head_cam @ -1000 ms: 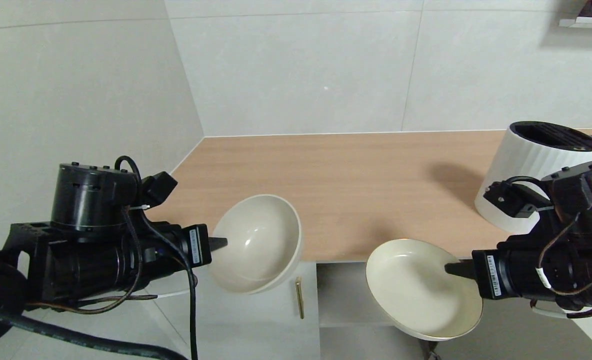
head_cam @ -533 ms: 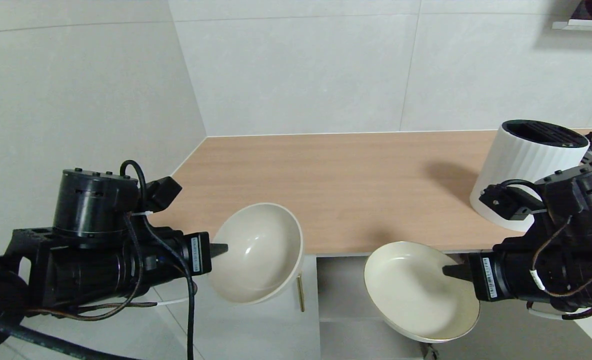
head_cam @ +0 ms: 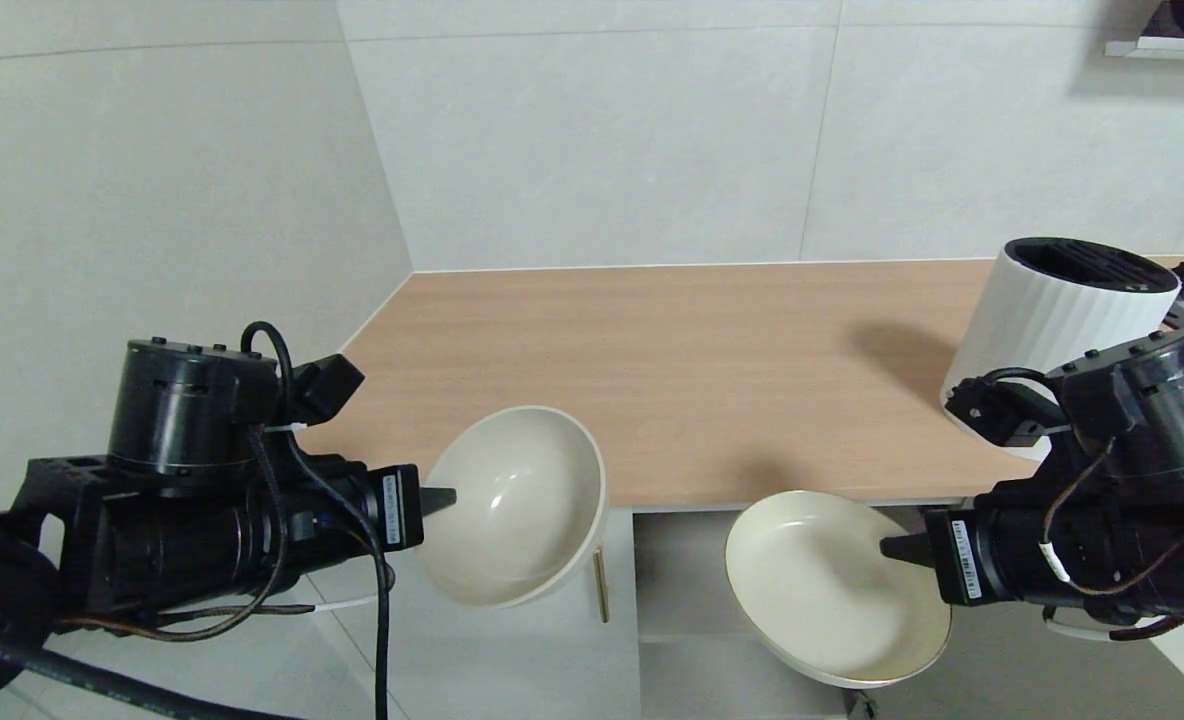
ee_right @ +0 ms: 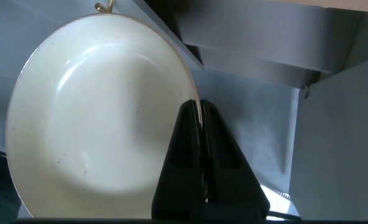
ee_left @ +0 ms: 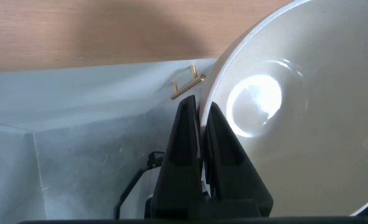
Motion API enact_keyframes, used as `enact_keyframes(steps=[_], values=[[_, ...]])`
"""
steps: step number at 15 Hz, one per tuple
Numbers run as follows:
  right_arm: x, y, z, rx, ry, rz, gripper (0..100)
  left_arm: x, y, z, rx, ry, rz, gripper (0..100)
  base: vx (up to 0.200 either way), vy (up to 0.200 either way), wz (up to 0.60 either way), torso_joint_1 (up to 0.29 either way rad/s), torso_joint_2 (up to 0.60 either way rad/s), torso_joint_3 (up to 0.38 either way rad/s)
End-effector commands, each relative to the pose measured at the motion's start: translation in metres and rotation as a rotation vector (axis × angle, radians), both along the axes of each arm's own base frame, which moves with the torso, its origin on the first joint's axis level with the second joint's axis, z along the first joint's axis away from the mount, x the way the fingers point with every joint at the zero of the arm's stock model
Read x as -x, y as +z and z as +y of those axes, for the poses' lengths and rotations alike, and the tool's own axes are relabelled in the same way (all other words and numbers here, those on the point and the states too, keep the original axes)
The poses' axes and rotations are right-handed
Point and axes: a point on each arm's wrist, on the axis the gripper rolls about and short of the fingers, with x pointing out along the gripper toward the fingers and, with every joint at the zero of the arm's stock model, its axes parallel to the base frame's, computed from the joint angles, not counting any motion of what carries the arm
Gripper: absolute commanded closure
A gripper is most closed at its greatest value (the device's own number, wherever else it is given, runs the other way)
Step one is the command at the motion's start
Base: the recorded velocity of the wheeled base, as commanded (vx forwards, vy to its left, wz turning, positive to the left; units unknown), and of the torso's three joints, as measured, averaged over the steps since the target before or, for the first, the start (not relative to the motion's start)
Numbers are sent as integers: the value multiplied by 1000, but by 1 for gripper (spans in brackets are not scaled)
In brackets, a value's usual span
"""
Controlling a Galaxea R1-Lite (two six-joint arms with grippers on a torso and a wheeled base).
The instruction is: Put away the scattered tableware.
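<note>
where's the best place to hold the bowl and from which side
By the rim, as the left pincer has it: one finger inside, one outside the thin wall. Come from the robot's left, edge-on to the bowl; its deep rounded body looks too wide and curved to clamp.

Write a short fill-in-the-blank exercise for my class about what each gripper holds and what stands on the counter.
1. The left gripper is shut on the rim of a deep cream ____.
2. The right gripper is shut on the rim of a shallow cream ____.
3. The ribbed container standing on the wooden counter is ____ in colour.

Missing words: bowl; plate; white.
</note>
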Motion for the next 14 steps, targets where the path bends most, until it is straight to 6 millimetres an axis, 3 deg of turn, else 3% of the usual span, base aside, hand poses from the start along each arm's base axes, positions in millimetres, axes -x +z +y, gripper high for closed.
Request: enact_keyframes(steps=[1,14], values=[[-1,-2,1,4,1,7,100,0,-1,0,-1,1,4,100,0,0,0,-129,295,178],[-3,-4,1,8,-1,15,100,0,-1,0,2,-1,5,100,0,0,0,-197,481,277]])
